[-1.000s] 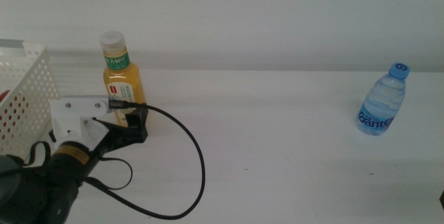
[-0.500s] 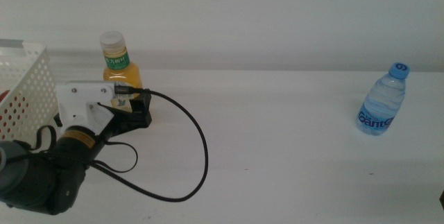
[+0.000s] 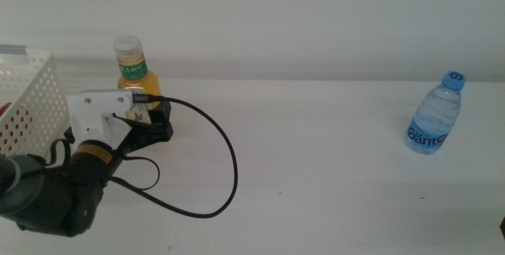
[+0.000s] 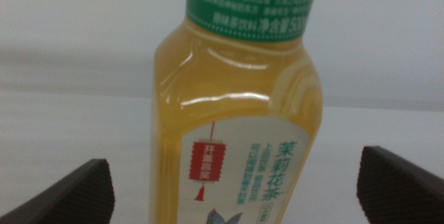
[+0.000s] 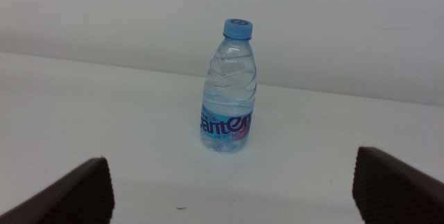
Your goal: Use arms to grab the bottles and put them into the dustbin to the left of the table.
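So the left gripper [image 3: 155, 119] was right up against the tea bottle [image 3: 136, 77] in the upper left of the middle view, jaws spread wide with the bottle's body sitting between them. In the left wrist view the tea bottle [image 4: 236, 120] filled the centre of the frame and both jaws stood well out to either side, not touching it yet. My take on doing this step well: push in a touch more so the jaws flank the fat amber part below the green label, keep the gripper level, and close slowly. The bottle looked tall and a bit top-heavy, so a nudge off-centre could probably tip it toward the back of the table [image 3: 316, 168]. The basket [image 3: 28, 101] sat just to the left at the frame edge, so the carry afterwards should be short, but it needs lifting over the wall.

Compared with a second ago, the arm had slid forward and up in the frame, the gripper going from just short of the bottle's base to around its lower body. The cable loop swung along with it.

The right gripper [image 5: 229, 189] waited spread open too, aimed at the water bottle [image 5: 229, 89], which stood untouched at the far right [image 3: 434, 117] and hadn't moved.
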You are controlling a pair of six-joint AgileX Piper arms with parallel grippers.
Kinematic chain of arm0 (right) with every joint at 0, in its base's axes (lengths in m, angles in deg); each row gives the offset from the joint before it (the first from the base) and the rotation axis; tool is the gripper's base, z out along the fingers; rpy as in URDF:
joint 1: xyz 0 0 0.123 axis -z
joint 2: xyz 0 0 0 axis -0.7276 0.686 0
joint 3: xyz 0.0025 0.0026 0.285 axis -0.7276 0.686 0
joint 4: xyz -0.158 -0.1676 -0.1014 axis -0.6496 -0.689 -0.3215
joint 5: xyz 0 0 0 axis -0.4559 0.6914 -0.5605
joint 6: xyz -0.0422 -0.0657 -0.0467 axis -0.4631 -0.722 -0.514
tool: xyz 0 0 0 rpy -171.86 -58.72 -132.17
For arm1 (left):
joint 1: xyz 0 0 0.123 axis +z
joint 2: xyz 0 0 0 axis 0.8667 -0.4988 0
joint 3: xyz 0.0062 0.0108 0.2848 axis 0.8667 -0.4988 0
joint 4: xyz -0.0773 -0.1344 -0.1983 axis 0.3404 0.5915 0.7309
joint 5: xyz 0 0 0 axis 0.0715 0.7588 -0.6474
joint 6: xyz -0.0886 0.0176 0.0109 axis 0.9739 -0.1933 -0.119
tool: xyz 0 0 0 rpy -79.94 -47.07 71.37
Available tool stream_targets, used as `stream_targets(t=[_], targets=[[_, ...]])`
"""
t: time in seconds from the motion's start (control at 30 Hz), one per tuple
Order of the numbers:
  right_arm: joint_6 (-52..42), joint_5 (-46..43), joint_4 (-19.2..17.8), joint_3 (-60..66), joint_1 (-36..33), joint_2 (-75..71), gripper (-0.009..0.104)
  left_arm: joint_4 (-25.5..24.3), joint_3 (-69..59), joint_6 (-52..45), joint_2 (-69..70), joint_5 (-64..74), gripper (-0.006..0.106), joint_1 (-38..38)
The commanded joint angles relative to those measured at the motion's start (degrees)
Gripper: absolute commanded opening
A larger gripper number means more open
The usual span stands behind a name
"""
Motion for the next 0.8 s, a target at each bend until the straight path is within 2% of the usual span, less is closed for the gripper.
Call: stream_targets(t=[0.0,0.23,0.57,0.77], targets=[[-0.54,-0.68,-0.18,2.43,0.18,-2.27,0.092,0.9,0.78,0.02,-0.08,0.7,0.094,-0.3],[-0.54,-0.68,-0.18,2.43,0.18,-2.27,0.092,2.48,2.17,-0.13,-0.37,2.0,0.094,-0.3],[-0.54,-0.68,-0.18,2.43,0.18,-2.27,0.092,1.51,5.22,0.27,-4.89,0.46,0.094,-0.3],[-0.54,-0.68,-0.18,2.43,0.18,-2.27,0.092,2.73,7.25,0.27,-6.61,0.67,0.094,-0.3]])
